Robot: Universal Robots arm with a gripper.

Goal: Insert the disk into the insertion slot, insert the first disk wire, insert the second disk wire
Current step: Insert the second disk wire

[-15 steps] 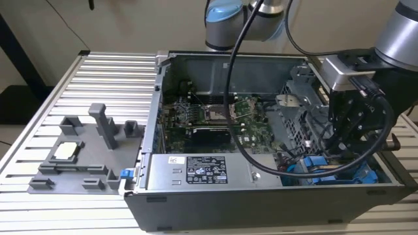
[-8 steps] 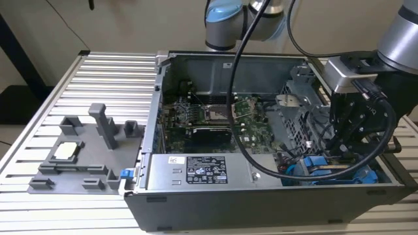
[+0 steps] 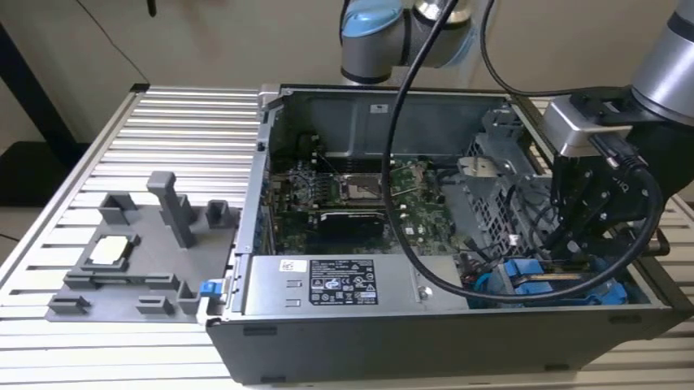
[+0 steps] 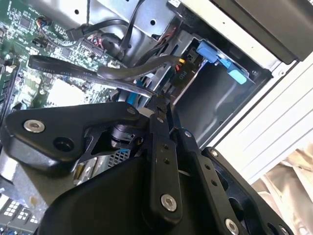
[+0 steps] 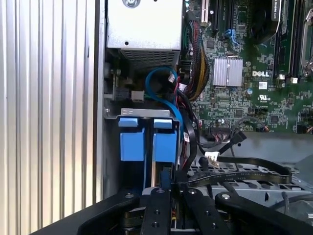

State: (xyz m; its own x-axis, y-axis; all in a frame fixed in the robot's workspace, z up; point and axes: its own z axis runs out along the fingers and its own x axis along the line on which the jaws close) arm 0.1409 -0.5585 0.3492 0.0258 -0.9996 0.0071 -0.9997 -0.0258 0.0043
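Observation:
The disk (image 3: 521,280) stands on edge at the case's front corner, on the exterior view's right, and its blue carrier tabs (image 5: 146,139) face the first wrist view. It sits in the mouth of the insertion slot (image 3: 508,199), the dark grey cage with the perforated wall (image 5: 254,188). My gripper (image 3: 580,264) reaches down to the disk's connector end. Its black fingers (image 5: 164,193) are drawn together on the black plug of a disk wire. The flat black disk wire (image 5: 244,169) runs across the cage to its plug in my grip. Its loop (image 4: 88,68) lies beside the fingertips.
The open computer case (image 3: 325,341) lies on a ribbed aluminium table (image 3: 174,122). A silver box with a sticker (image 3: 325,284) sits beside the disk, the motherboard (image 3: 358,195) behind. A grey fixture (image 3: 141,252) stands on the exterior view's left. A thick black cable (image 3: 412,162) hangs over the case.

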